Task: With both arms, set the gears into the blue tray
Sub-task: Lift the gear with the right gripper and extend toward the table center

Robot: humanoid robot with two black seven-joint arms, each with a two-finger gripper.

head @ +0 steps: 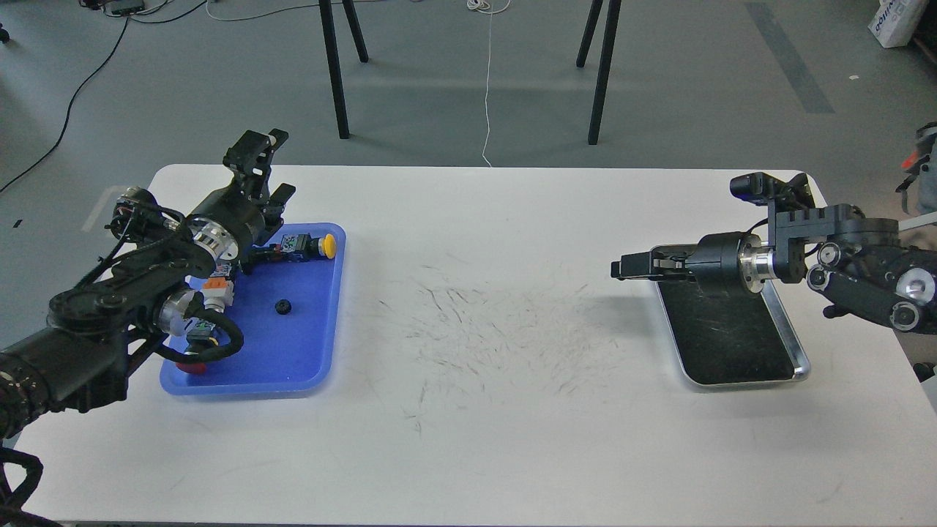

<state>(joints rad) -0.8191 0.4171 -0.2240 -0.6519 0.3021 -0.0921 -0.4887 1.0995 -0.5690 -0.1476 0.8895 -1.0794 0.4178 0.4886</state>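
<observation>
One small black gear point(282, 307) lies in the middle of the blue tray point(293, 351) at the table's left. My left arm reaches across the tray's left part, and its gripper point(267, 170) stands open above the tray's far edge with nothing between the fingers. My right gripper point(618, 267) points left, just beyond the left rim of the silver tray point(789, 333) and above the table. Its fingers are pressed together as one dark bar. No gear shows between them.
A yellow-capped button point(328, 246) lies at the blue tray's far edge, and an orange block point(214, 284) sits by my left arm. The silver tray's black lining point(721, 340) shows no parts. Scuffed white table point(483, 329) stretches between the trays.
</observation>
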